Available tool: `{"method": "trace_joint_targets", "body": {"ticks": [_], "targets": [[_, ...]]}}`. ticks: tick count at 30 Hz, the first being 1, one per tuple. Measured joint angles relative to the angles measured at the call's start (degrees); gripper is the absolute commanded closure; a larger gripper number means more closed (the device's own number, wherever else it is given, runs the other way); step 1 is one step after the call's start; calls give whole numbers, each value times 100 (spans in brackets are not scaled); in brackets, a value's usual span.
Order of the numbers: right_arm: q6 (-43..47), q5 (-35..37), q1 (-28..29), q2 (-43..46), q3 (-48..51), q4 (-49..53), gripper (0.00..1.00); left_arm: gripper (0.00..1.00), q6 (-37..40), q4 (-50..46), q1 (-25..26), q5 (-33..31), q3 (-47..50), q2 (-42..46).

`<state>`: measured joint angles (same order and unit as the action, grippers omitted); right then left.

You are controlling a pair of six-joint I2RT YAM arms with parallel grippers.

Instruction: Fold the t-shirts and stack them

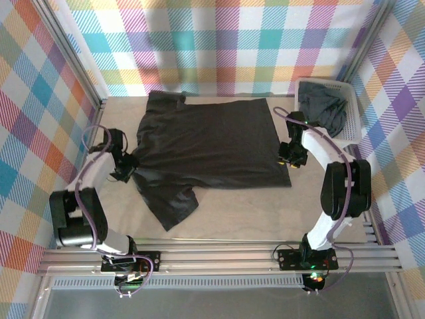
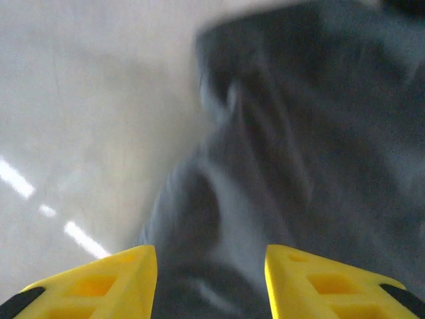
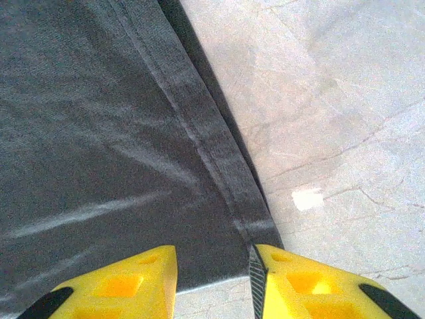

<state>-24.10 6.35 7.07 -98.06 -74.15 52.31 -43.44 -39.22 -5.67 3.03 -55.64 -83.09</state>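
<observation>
T-shirt [image 1: 212,143] spread flat on middle of counter [image 1: 265,216], sleeves to left, hem [image 3: 219,166] to right. Laid open this way presumably so it can be folded. Second dark shirt [image 1: 325,109] bunched in white basket [image 1: 325,83] at far right corner, not yet folded. Left tool [image 1: 125,166] at shirt's left edge between sleeves, released, nothing held. Wrist view blurred, with cloth just ahead. Right tool [image 1: 289,157] at near hem corner, released, hovering above the corner without clamping it. Likely posed at opposite ends for a joint pinch.
</observation>
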Motion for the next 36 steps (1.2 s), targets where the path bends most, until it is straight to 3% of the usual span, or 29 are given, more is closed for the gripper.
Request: {"method": "trace_joint_targets", "body": {"ticks": [7,12,20,22,24,30,36], "targets": [[-422,-354,-195,330,861,-177,63,59,-560,-273,262,380,1130,625],[-704,-691,-616,498,1460,-326,62,56,-743,-413,498,785,1508,758],[-809,-922,-887,584,1652,-466,61,59,-1128,-275,1032,1126,2280,1290],[-826,-968,-887,584,1685,-503,61,63,-1248,-140,1307,1156,2304,1172],[-833,-1010,-887,579,1700,-544,61,75,-1392,-107,1596,1045,2223,918],[-898,-1154,-887,350,1698,-745,63,100,-1554,-431,1733,835,1939,553],[-1110,-1305,-887,188,1821,-1005,68,100,-1523,-470,1759,802,1906,557]]}}
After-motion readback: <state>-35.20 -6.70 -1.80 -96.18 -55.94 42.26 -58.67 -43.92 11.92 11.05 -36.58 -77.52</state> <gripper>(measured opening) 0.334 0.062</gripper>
